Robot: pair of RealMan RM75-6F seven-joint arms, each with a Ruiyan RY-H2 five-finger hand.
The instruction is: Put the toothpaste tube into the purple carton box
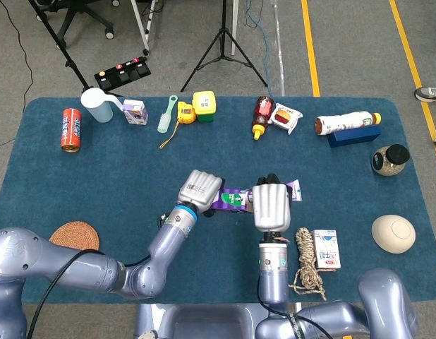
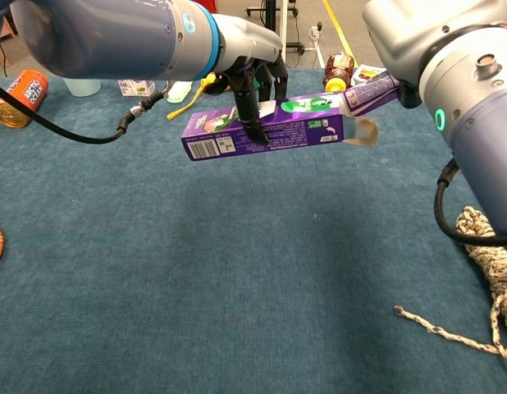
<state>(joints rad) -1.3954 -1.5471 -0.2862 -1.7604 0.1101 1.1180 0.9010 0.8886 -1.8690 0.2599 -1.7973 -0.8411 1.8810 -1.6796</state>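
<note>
Near the middle of the tabletop [image 1: 77, 176], the left hand [image 1: 200, 189] grips the purple carton box [image 2: 266, 135] in the air, its flap end open toward the right hand [image 1: 271, 205]. That hand holds the toothpaste tube [image 2: 370, 92], whose end sits at the box's open mouth; how far in, I cannot tell. Bare cloth lies along the near edge below them. A rope [image 1: 307, 258] lies by the near edge; a bowl [image 1: 393, 234] sits toward the right edge
</note>
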